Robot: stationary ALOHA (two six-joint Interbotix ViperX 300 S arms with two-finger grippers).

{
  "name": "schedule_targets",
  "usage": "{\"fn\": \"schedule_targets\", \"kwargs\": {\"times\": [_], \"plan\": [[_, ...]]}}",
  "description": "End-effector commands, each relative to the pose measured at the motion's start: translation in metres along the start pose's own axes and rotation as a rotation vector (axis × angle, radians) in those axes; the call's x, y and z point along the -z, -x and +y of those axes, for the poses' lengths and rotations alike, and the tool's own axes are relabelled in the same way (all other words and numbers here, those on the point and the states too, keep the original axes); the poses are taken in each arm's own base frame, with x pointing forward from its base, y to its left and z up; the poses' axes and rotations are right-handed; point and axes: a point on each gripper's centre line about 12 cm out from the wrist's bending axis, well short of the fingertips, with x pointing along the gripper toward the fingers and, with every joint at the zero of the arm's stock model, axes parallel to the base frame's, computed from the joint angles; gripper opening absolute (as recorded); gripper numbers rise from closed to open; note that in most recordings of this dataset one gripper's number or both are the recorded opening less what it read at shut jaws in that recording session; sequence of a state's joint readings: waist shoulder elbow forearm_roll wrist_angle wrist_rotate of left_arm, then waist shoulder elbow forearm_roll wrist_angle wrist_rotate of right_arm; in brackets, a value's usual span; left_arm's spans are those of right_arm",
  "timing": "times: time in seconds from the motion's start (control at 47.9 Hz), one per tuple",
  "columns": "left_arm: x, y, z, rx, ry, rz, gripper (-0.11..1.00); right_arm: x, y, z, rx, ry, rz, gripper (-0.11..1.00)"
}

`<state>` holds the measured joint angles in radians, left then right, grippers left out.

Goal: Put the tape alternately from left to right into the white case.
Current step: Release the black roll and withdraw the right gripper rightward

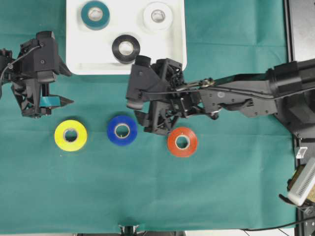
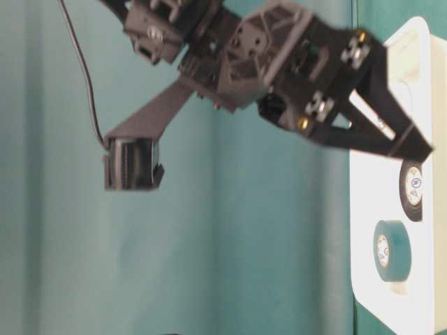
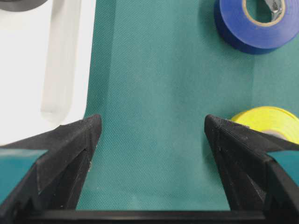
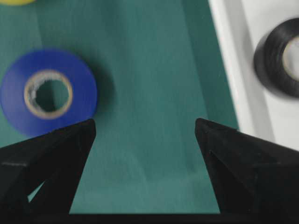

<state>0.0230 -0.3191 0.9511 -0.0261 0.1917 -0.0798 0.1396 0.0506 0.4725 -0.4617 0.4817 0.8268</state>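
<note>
From overhead, the white case [image 1: 78,59] already holds the teal roll [image 1: 95,14], the white roll [image 1: 158,15] and the black roll [image 1: 126,48], while the yellow roll [image 1: 71,135], the blue roll [image 1: 122,130] and the red-orange roll [image 1: 182,142] lie flat in a row on the green-covered table [image 1: 221,191]. The right hand [image 1: 142,120] sits between blue and red-orange, nearer to both than the left hand [image 1: 61,101], which hangs just above the yellow roll (so yellow looks like the left arm's piece). The table-level view shows only the right arm's blurred body in front of the case, with two rolls standing out in it. In the left wrist view the left hand's jaws gape wide with nothing between them; yellow lies off its right fingertip [image 3: 219,128], blue farther ahead. In the right wrist view that hand is also spread and empty, blue ahead to its left, the case rim ahead to its right.
</note>
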Motion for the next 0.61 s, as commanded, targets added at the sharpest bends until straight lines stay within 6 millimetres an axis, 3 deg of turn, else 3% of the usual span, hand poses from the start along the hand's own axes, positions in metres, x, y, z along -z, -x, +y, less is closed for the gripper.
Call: {"fn": "schedule_targets", "kwargs": {"times": [0.0,0.209,0.585], "plan": [[-0.009,0.003,-0.002,0.005,0.001,-0.029,1.0,-0.003,0.014,-0.001,-0.017,-0.002,-0.032,0.78],[-0.009,0.003,-0.002,0.005,0.007,-0.027,1.0,0.01,0.016,-0.005,-0.034,0.005,-0.03,0.78],[-0.009,0.003,-0.004,0.01,0.022,-0.027,1.0,0.01,0.014,-0.004,-0.053,0.045,-0.064,0.78]]}}
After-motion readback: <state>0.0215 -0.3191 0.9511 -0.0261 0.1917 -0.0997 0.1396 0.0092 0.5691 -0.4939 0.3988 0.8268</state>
